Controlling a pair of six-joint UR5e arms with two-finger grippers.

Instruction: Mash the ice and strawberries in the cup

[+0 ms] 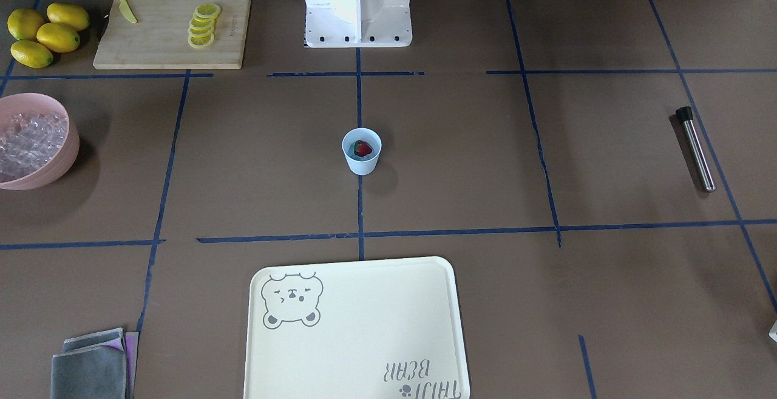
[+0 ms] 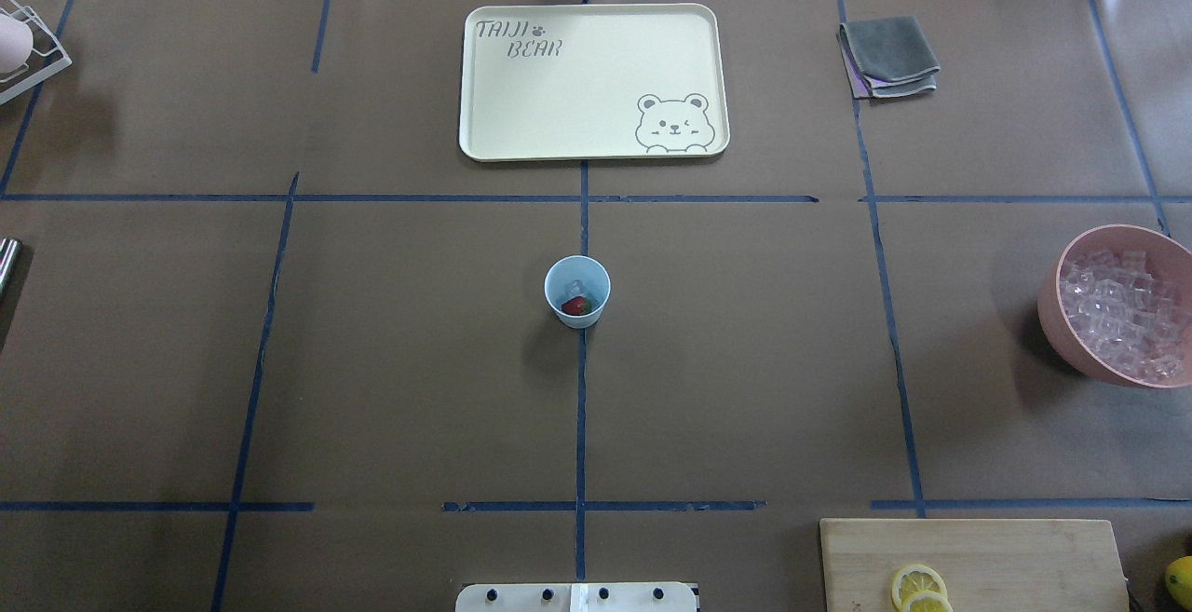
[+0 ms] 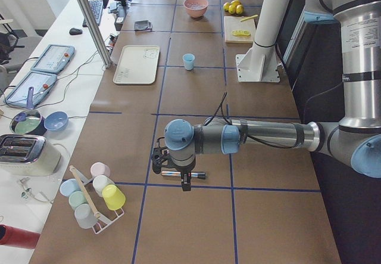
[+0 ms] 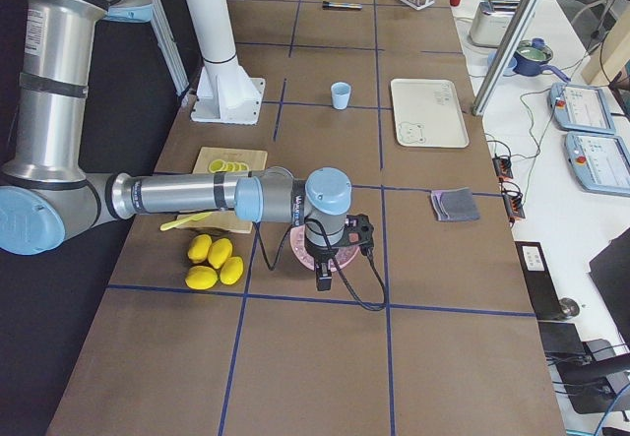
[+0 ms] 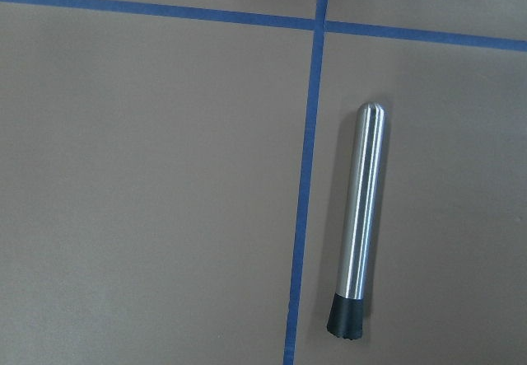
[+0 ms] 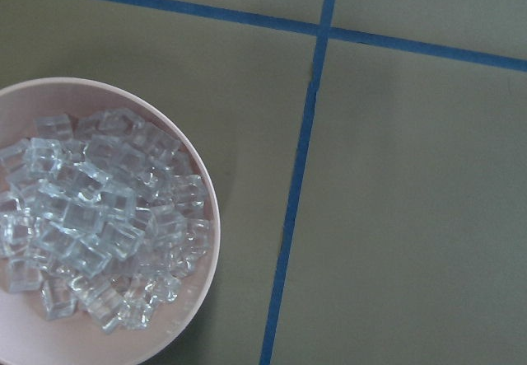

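Cup (image 2: pixel 576 290): pale blue, tapered, no handle, upright at the middle of the table (image 2: pixel 372 360), on the blue tape line that runs out from the robot base (image 1: pixel 358 4). Contents: one dark-red strawberry (image 2: pixel 576 306) with a touch of green, lying whole against the wall nearest the robot; one clear ice cube (image 2: pixel 575 287) just beyond it. Nothing touches the cup from outside. Tray (image 2: pixel 559 100): cream, bear print, on the far side of the cup from the robot, well apart. Folded grey cloths (image 2: pixel 889 55): beside the tray, toward the robot's right. Pink bowl (image 2: pixel 1071 342): far to the robot's right, holding a heap of ice cubes (image 6: pixel 90 217). Cutting board (image 1: pixel 158 34): near the robot on its right, bearing a row of lemon slices (image 1: pixel 203 25) and a yellow knife (image 1: pixel 123 1); four whole lemons (image 1: pixel 45 33) just beside it. Muddler (image 5: pixel 358 225): steel rod with a black tip, lying flat far to the robot's left, beside a tape line. Left gripper (image 3: pixel 185 185): hangs pointing down above the muddler; whether its fingers are apart or together cannot be told. Right gripper (image 4: pixel 325 277): hangs pointing down above the pink bowl; finger state likewise cannot be told. Rack of coloured cups (image 3: pixel 95 195): at the table's left end.
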